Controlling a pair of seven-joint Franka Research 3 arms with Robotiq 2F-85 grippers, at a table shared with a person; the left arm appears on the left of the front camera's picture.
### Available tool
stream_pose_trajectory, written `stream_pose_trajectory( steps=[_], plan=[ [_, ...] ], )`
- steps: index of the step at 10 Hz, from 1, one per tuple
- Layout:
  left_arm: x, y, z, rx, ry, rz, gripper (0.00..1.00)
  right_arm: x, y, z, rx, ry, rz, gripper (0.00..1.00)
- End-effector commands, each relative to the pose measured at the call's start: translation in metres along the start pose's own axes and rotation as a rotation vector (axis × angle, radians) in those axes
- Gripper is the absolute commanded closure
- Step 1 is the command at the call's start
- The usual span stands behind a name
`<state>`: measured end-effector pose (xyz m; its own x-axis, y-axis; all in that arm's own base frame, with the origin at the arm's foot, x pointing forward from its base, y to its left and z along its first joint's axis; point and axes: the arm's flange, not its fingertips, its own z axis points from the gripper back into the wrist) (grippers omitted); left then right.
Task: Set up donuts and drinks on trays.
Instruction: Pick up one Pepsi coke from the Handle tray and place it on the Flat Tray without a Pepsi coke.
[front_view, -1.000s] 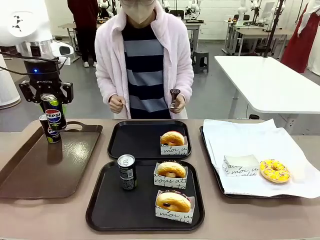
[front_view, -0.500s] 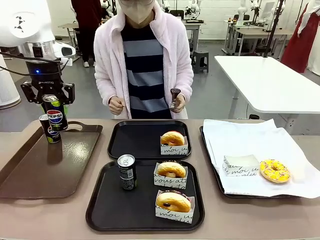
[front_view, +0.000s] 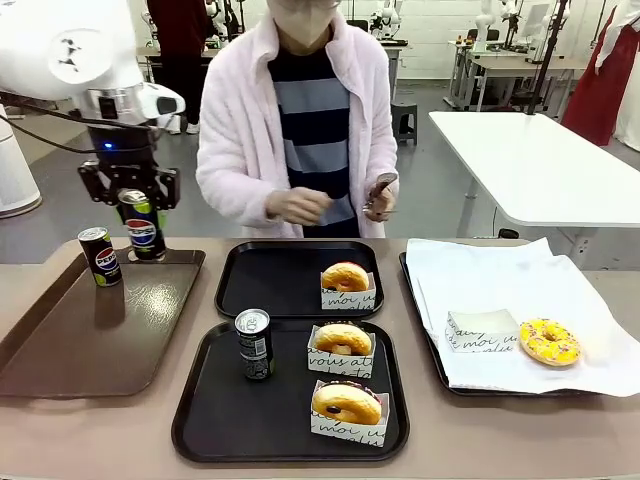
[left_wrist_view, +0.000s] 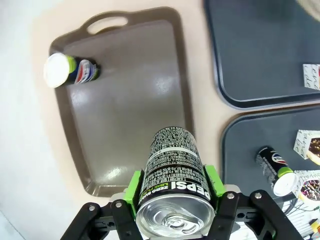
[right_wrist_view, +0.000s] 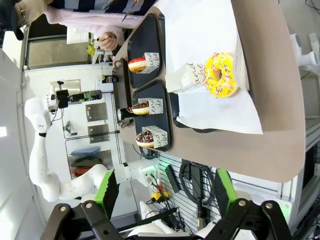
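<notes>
My left gripper (front_view: 140, 215) is shut on a Pepsi can (front_view: 142, 232), held in the air over the far right corner of the brown handled tray (front_view: 60, 350). In the left wrist view the green pads (left_wrist_view: 134, 184) clamp that can (left_wrist_view: 172, 172). A second can (front_view: 99, 256) stands on the brown tray. The near black tray (front_view: 205, 420) holds one can (front_view: 253, 343) and two boxed donuts (front_view: 343, 340) (front_view: 347, 403). On the far black tray (front_view: 265, 285) sits one boxed donut (front_view: 345, 277). My right gripper (right_wrist_view: 165, 195) is open and holds nothing.
At the right, a white-paper-lined tray (front_view: 440, 375) carries an empty paper box (front_view: 481, 330) and a yellow sprinkled donut (front_view: 549, 341). A person in a pink jacket stands at the far edge with tongs (front_view: 381, 188) in one hand. Bare tabletop (front_view: 90, 430) lies along the front.
My left gripper has carried the Pepsi can to the right, away from the can standing on the brown tray. The person has shifted right and brought the hands closer together.
</notes>
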<state>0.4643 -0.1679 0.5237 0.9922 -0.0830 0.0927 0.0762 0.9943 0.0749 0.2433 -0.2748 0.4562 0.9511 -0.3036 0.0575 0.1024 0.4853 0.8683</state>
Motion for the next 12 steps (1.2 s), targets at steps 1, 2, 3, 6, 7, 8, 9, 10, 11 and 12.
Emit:
stream_pose_trajectory(
  steps=[1,2,3,6,7,8,9,10,11,12],
  plan=[
    [0.014,-0.022,0.001,0.028,-0.033,-0.081,0.41,0.001,-0.001,0.001,0.026,-0.008,0.018,0.0],
    [0.018,-0.042,0.002,0.037,-0.041,-0.124,0.41,0.001,-0.001,0.001,0.026,-0.008,0.018,0.0],
    [0.018,-0.06,0.001,0.03,-0.069,-0.159,0.41,0.001,-0.001,0.001,0.026,-0.008,0.018,0.0],
    [0.03,-0.109,-0.008,0.024,-0.067,-0.249,0.41,0.001,-0.001,0.001,0.026,-0.008,0.018,0.0],
    [0.031,-0.126,-0.014,0.001,-0.063,-0.285,0.41,0.001,-0.001,0.001,0.026,-0.008,0.018,0.0],
    [0.036,-0.14,-0.023,-0.024,-0.061,-0.325,0.41,0.001,-0.001,0.001,0.026,-0.008,0.018,0.0],
    [0.041,-0.149,-0.032,-0.061,-0.043,-0.351,0.41,0.001,-0.001,0.001,0.026,-0.008,0.018,0.0],
    [0.038,-0.147,-0.034,-0.077,-0.019,-0.364,0.41,0.001,-0.001,0.001,0.026,-0.008,0.018,0.0],
    [0.027,-0.131,-0.026,-0.046,0.028,-0.375,0.41,0.001,-0.001,0.001,0.026,-0.008,0.018,0.0],
    [0.0,-0.098,-0.011,-0.039,0.056,-0.422,0.41,0.001,-0.001,0.001,0.026,-0.008,0.018,0.0]
  ],
)
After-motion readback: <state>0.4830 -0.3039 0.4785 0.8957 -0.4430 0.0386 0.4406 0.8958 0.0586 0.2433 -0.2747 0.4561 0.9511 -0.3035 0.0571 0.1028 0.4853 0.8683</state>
